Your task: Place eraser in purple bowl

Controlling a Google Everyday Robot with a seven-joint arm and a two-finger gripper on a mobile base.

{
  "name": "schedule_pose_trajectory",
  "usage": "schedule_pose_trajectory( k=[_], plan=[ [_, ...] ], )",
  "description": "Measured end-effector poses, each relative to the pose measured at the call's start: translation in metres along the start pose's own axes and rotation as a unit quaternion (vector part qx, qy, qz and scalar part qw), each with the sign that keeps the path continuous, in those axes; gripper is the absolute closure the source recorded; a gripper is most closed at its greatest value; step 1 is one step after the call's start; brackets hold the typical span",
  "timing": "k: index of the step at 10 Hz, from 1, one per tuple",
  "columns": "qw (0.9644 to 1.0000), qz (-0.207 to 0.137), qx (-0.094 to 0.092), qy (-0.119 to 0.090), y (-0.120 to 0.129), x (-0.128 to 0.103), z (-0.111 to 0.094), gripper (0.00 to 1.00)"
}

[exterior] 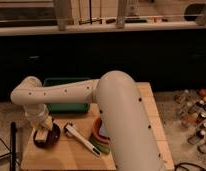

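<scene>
Table [61, 156] bears tray [68, 107], bowl stack [99, 136], utensil [82, 141], purple bowl [52, 141] under gripper [43, 131].

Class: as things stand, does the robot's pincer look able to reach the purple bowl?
Probably yes. The pincer hangs directly over the purple bowl, and nothing shows between them. The white utensil and the stacked bowls lie off to one side, out of its way.
</scene>
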Motion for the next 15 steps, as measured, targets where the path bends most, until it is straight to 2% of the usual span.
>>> schedule_pose_trajectory(
  k=[3,4,15],
  plan=[
    [1.0000,-0.007,-0.004,0.001,-0.0020,-0.0017,-0.0014,0.24],
    [1.0000,-0.008,-0.004,0.002,-0.0027,-0.0022,-0.0020,0.20],
    [0.9998,-0.017,-0.007,0.004,-0.0028,-0.0038,-0.0068,0.20]
  ],
)
